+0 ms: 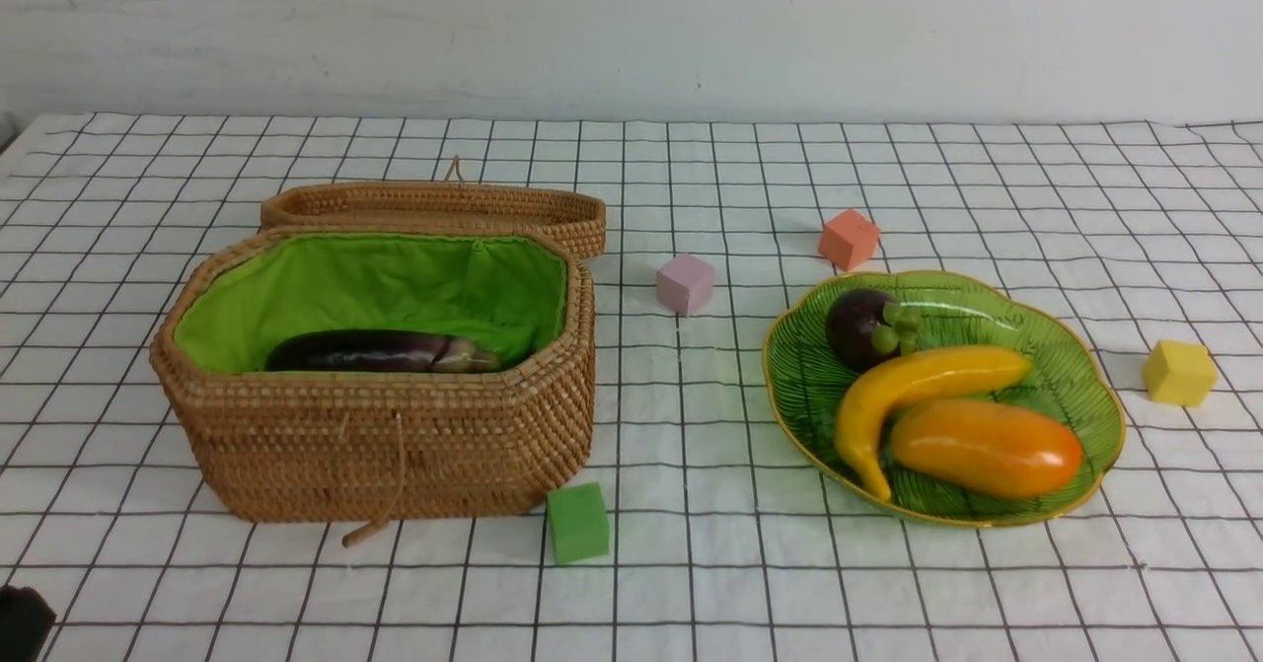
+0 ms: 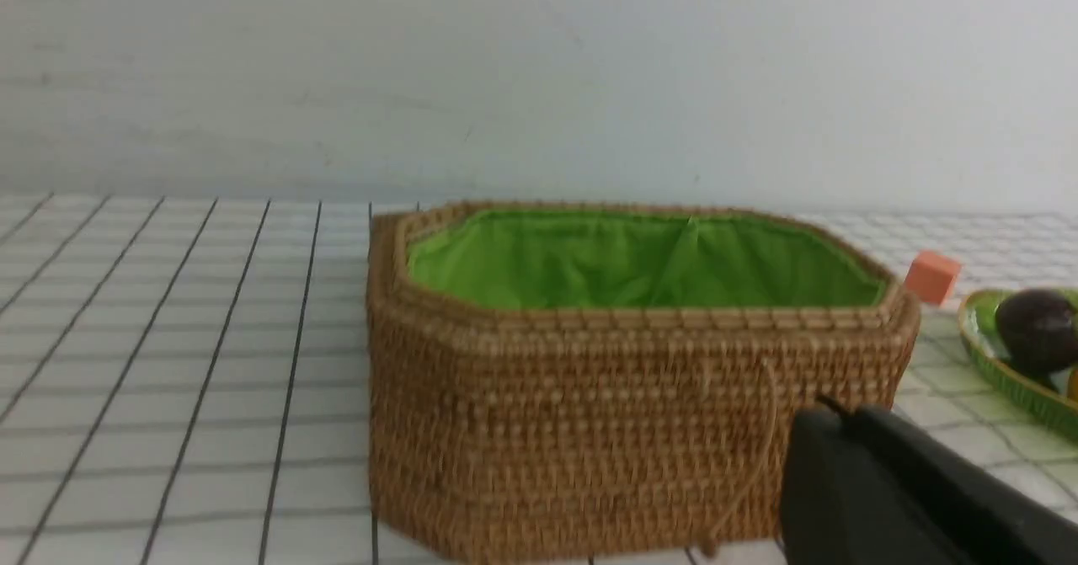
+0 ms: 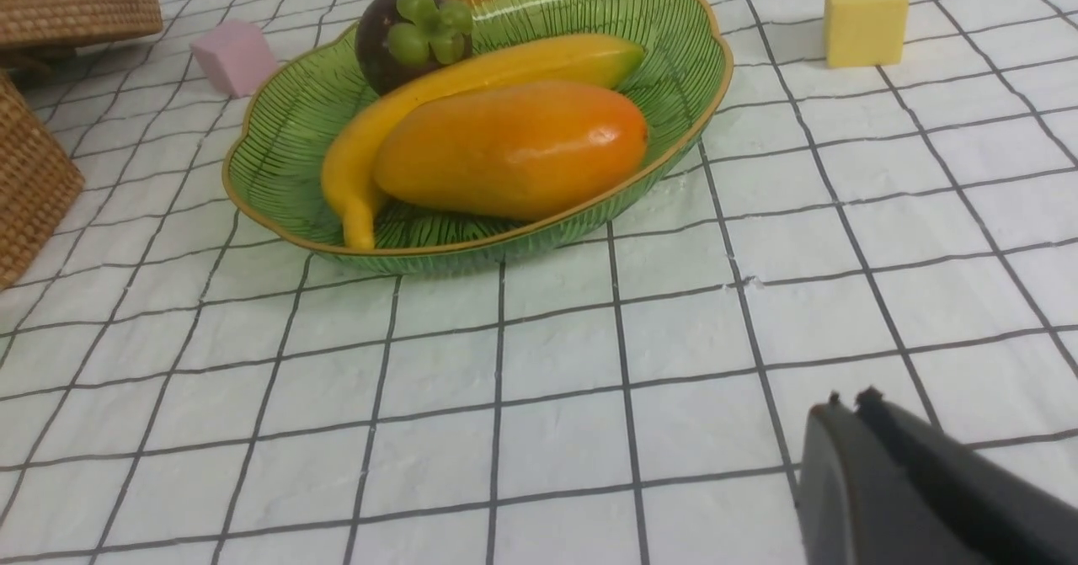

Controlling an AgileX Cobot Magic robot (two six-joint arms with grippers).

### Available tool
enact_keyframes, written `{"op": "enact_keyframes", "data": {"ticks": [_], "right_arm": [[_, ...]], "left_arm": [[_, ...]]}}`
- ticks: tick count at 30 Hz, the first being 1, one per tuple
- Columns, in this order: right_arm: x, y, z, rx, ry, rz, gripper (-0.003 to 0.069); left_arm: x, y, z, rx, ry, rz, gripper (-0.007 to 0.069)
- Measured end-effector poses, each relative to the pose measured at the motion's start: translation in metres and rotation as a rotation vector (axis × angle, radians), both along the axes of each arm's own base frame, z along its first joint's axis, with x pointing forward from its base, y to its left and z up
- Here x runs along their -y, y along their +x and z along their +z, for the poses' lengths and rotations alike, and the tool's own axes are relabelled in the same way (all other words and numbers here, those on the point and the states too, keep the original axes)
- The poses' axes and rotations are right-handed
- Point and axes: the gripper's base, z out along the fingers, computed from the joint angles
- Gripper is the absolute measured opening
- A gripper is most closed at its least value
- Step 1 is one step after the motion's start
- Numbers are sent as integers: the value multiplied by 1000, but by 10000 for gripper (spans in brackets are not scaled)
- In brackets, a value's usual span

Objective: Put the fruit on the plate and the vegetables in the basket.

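The wicker basket (image 1: pixel 395 435) stands open at the left with its lid (image 1: pixel 434 203) folded back. The purple eggplant (image 1: pixel 375 351) lies inside on the green lining. The carrot and the light green piece are not in view. The green glass plate (image 1: pixel 987 312) at the right holds the mangosteen (image 1: pixel 860 327), the banana (image 1: pixel 918 386) and the mango (image 1: pixel 987 448). My left gripper (image 2: pixel 842 413) is shut and empty, well above the cloth, off the near left corner of the basket. My right gripper (image 3: pixel 846 401) is shut and empty over the cloth, on the near side of the plate (image 3: pixel 286 144).
Small cubes lie on the checked cloth: green (image 1: pixel 577 522) by the basket's front corner, pink (image 1: pixel 685 283) and orange (image 1: pixel 848 239) behind, yellow (image 1: pixel 1179 372) right of the plate. A dark part of my left arm (image 1: pixel 22 623) shows at the near left corner.
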Motion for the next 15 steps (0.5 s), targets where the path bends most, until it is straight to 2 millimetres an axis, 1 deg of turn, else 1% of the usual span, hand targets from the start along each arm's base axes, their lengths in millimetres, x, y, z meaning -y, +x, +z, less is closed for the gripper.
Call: {"op": "enact_keyframes", "data": {"ticks": [1, 4, 6, 8, 15], "right_arm": [[0, 0, 0, 0, 0, 0, 15], [0, 0, 0, 0, 0, 0, 16], [0, 0, 0, 0, 0, 0, 16], [0, 0, 0, 0, 1, 0, 18], [0, 0, 0, 0, 2, 0, 18]], "left_arm": [[0, 0, -1, -8, 3, 1, -13], [0, -2, -20, -225, -24, 2, -13], [0, -3, -28, -316, -41, 10, -13], [-1, -4, -31, -354, -75, 19, -13], [-1, -4, -31, -366, -109, 26, -13]]}}
